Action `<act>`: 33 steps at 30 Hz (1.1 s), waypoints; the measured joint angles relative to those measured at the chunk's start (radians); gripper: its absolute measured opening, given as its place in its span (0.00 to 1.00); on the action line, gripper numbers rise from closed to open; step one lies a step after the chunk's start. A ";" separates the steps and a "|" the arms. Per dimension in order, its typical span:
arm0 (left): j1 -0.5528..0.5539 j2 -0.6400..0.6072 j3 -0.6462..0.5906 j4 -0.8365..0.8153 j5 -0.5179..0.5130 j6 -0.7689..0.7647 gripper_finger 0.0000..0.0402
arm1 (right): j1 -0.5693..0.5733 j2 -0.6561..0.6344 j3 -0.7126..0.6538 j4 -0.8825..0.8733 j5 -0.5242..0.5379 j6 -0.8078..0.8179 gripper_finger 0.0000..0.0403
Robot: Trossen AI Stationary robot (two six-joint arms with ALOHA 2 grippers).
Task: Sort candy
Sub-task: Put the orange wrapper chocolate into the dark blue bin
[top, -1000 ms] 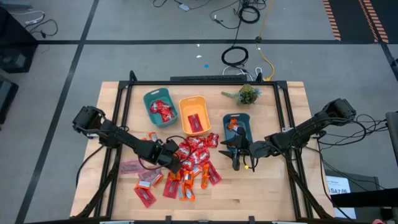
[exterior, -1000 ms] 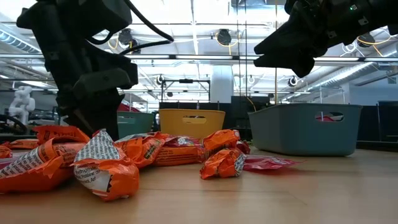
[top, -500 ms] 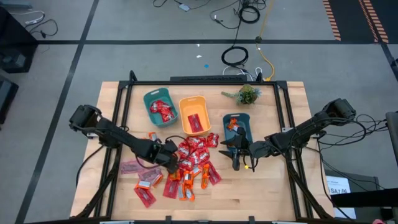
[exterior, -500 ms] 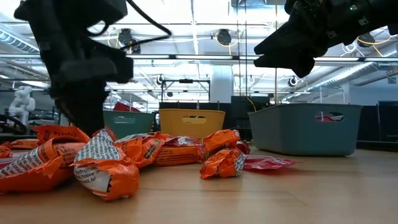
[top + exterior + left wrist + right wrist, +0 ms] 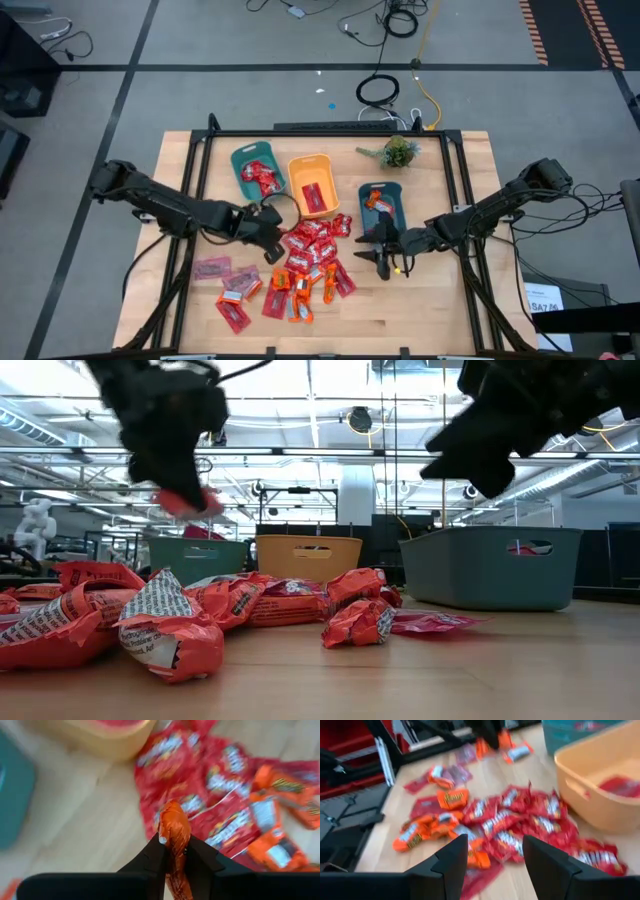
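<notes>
At the 9 o'clock edge of the loose pile of shiny red and orange wrapped candies point(image 5: 310, 258), my left gripper point(image 5: 268, 240) has its fingers point(image 5: 152, 857) clenched on one crumpled orange wrapped candy point(image 5: 173, 831). It is pinched edge-on so the wrapper stands clear of its neighbours, and in the low view it hangs well above the wooden surface point(image 5: 430, 320). I judge the lift serves the carry toward the bins at 12 o'clock: the teal plastic bin point(image 5: 240, 158) holds red pieces, the orange plastic bin point(image 5: 296, 166) sits just beside it. My right gripper point(image 5: 381, 258) waits at the pile's 3 o'clock side, below the small teal bin point(image 5: 392, 189), fingers point(image 5: 451, 865) spread apart and holding nothing.
</notes>
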 joint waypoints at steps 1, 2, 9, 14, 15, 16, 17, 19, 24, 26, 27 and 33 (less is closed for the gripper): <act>0.009 0.003 0.026 -0.012 0.001 0.041 0.15 | 0.001 0.000 0.000 -0.022 0.001 0.015 0.45; 0.019 0.011 0.054 -0.024 0.003 0.078 0.15 | 0.001 0.000 0.000 -0.044 0.001 0.030 0.45; 0.119 0.097 0.301 -0.122 0.003 0.332 0.15 | 0.025 0.000 0.000 -0.152 0.002 0.150 0.45; 0.203 0.209 0.462 -0.123 0.018 0.487 0.15 | 0.062 0.000 0.000 -0.158 0.005 0.165 0.45; 0.217 0.236 0.494 -0.121 0.018 0.507 0.15 | 0.070 0.000 0.000 -0.159 0.009 0.165 0.45; 0.229 0.263 0.524 -0.108 0.014 0.526 0.15 | 0.077 0.000 0.000 -0.159 0.011 0.165 0.45; 0.241 0.290 0.553 -0.101 0.009 0.546 0.15 | 0.083 0.000 0.000 -0.158 0.012 0.168 0.45; 0.258 0.338 0.612 -0.102 0.009 0.591 0.15 | 0.093 0.000 0.000 -0.158 0.013 0.181 0.45; 0.267 0.426 0.704 0.009 0.003 0.678 0.15 | 0.114 0.000 0.000 -0.158 0.029 0.203 0.45; 0.266 0.454 0.714 0.124 -0.008 0.683 0.15 | 0.125 0.000 0.000 -0.156 0.047 0.203 0.45; 0.267 0.469 0.721 0.172 -0.008 0.701 0.15 | 0.131 0.000 0.000 -0.156 0.054 0.204 0.45; 0.268 0.554 0.753 0.379 -0.008 0.864 0.15 | 0.166 0.000 0.000 -0.156 0.063 0.229 0.45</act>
